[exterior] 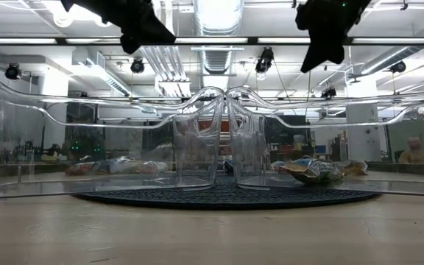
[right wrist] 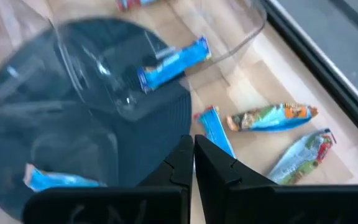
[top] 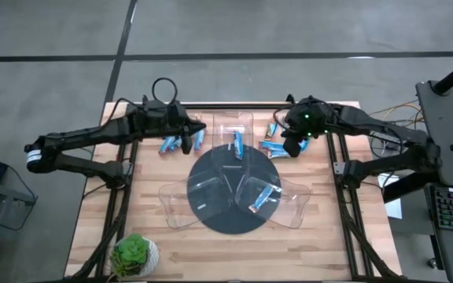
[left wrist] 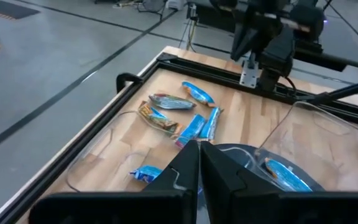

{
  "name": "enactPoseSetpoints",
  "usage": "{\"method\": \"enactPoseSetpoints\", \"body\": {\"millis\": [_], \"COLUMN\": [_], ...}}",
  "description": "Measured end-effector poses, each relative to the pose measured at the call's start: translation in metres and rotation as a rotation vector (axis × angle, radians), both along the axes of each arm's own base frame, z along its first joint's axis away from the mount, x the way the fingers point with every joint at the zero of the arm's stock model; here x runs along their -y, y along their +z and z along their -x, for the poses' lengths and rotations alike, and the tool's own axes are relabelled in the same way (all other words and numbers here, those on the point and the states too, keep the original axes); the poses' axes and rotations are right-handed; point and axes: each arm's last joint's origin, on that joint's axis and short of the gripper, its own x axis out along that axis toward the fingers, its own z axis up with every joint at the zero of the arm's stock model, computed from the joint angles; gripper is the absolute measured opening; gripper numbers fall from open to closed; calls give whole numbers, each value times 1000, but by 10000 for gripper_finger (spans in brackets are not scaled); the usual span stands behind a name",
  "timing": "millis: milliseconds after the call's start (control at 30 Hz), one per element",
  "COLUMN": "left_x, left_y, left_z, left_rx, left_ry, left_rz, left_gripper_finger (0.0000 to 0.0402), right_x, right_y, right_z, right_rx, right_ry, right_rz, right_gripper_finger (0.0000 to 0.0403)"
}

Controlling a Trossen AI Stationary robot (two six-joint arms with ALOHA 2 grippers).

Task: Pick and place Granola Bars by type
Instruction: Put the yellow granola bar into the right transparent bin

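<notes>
Wooden table (top: pixel 101 228) carries round dark mat (top: pixel 230 224), granola bars (top: pixel 170 145), potted plant (top: pixel 134 255).

Granola Bars (top: pixel 273 145), shiny wrapped, mostly bright blue, a few tan-brown with blue, all lying flat. Placed off the dark round mat (top: pixel 211 216): one cluster just beside its far right edge, another beside its far left edge. Two blue bars over the mat inside clear trays.

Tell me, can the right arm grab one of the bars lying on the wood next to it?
Probably yes. The right gripper hangs high above the loose bars on the bare wood, outside the clear trays, and nothing covers them. Its fingers are shut, so they must open first.
</notes>
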Motion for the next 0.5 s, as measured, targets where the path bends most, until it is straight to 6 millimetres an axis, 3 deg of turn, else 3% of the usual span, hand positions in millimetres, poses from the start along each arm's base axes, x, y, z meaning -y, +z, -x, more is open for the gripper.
{"method": "enactPoseSetpoints", "body": {"millis": [500], "left_x": [-1], "left_y": [-1], "left_z": [2], "left_rx": [-24], "left_ry": [1], "left_rz": [-20], "left_gripper_finger": [0], "right_x": [8], "right_y": [-30], "right_z": [-4], "right_rx": [-257], "right_ry": [176], "right_rz": [-90], "right_gripper_finger": [8]}}
